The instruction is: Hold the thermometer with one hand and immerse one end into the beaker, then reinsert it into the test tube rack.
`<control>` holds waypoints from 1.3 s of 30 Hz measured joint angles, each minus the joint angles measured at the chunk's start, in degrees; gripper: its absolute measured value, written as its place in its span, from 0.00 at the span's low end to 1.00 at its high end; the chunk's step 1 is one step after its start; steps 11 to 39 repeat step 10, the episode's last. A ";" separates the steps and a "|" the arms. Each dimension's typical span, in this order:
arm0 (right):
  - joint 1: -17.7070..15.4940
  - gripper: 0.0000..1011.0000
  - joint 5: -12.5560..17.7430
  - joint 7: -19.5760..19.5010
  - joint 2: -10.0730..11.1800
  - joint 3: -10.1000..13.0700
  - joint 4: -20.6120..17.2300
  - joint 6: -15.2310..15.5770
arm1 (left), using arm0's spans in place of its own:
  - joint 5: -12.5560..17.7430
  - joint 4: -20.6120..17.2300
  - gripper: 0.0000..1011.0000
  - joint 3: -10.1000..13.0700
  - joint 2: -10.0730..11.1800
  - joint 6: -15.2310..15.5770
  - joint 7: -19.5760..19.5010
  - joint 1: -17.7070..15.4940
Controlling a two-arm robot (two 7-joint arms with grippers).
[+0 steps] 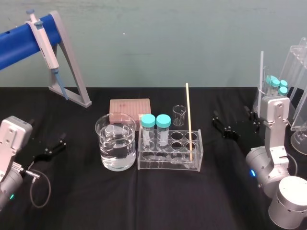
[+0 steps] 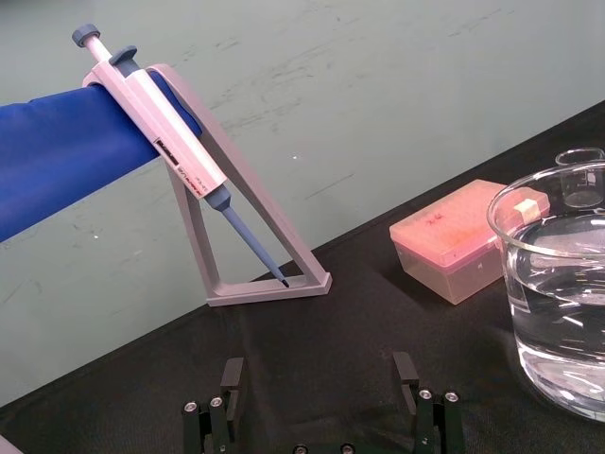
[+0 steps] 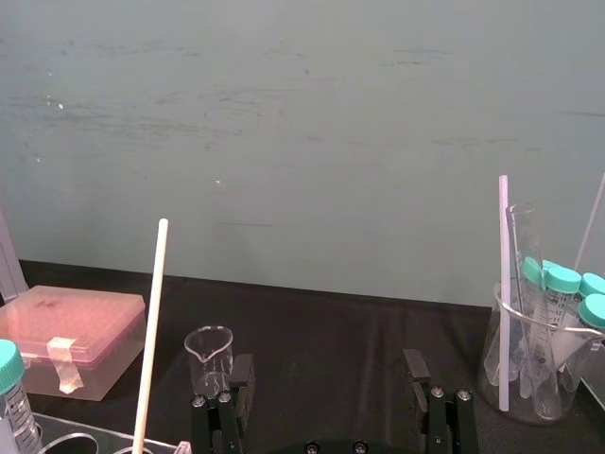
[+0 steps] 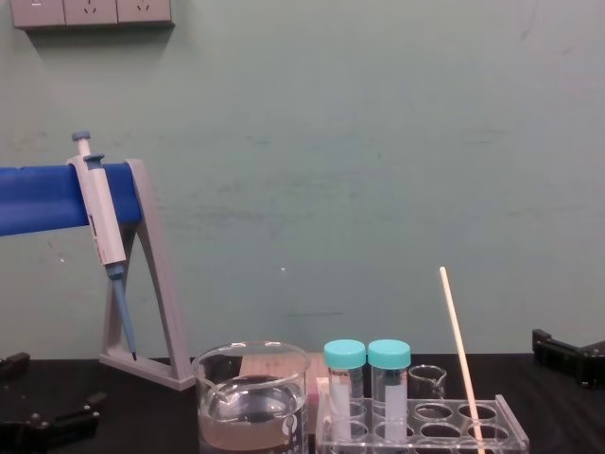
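Seemingly empty, right hand [image 3: 326,374] sits wide open.

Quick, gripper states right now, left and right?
Left gripper: open, empty, left of the beaker.
Right gripper: open, empty, right of the test tube rack.

Silver-grey left arm [image 1: 10,143] carried teal light; grey cable [image 1: 36,191] looped behind black flat jaws. Boxy silver right arm [image 1: 274,139] had round joint caps, blue ring glowed behind jaws. Silver screws [image 3: 218,398] studded jaw bases.
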 joint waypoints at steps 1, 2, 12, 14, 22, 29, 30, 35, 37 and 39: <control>0.00 0.99 0.00 0.01 0.01 -0.01 -0.01 0.00 | 0.00 0.00 0.99 0.00 0.00 0.00 0.00 0.00; 0.01 0.99 0.00 0.01 0.01 -0.01 -0.01 0.00 | 0.00 0.00 0.99 0.00 0.00 0.00 0.00 0.00; 0.05 0.99 0.01 0.01 0.05 -0.06 -0.06 0.00 | 0.00 0.00 0.99 0.00 0.00 0.00 0.00 0.00; 0.05 0.99 0.01 0.01 0.05 -0.06 -0.06 0.00 | 0.00 0.00 0.99 0.00 0.00 0.00 0.00 0.00; 0.05 0.99 0.01 0.01 0.05 -0.06 -0.06 0.00 | 0.00 0.00 0.99 0.00 0.00 0.00 0.00 0.00; 0.05 0.99 0.01 0.01 0.05 -0.06 -0.06 0.00 | 0.00 0.00 0.99 0.00 0.00 0.00 0.00 0.00; 0.05 0.99 0.01 0.01 0.05 -0.06 -0.06 0.00 | 0.00 0.00 0.99 0.00 0.00 0.00 0.00 0.00; 0.05 0.99 0.01 0.01 0.05 -0.06 -0.06 0.00 | 0.00 0.00 0.99 0.00 0.00 0.00 0.00 0.00; 0.05 0.99 0.01 0.01 0.05 -0.06 -0.06 0.00 | 0.00 0.00 0.99 0.00 0.00 0.00 0.00 0.00; 0.05 0.99 0.01 0.01 0.05 -0.06 -0.06 0.00 | 0.00 0.00 0.99 0.00 0.00 0.00 0.00 0.00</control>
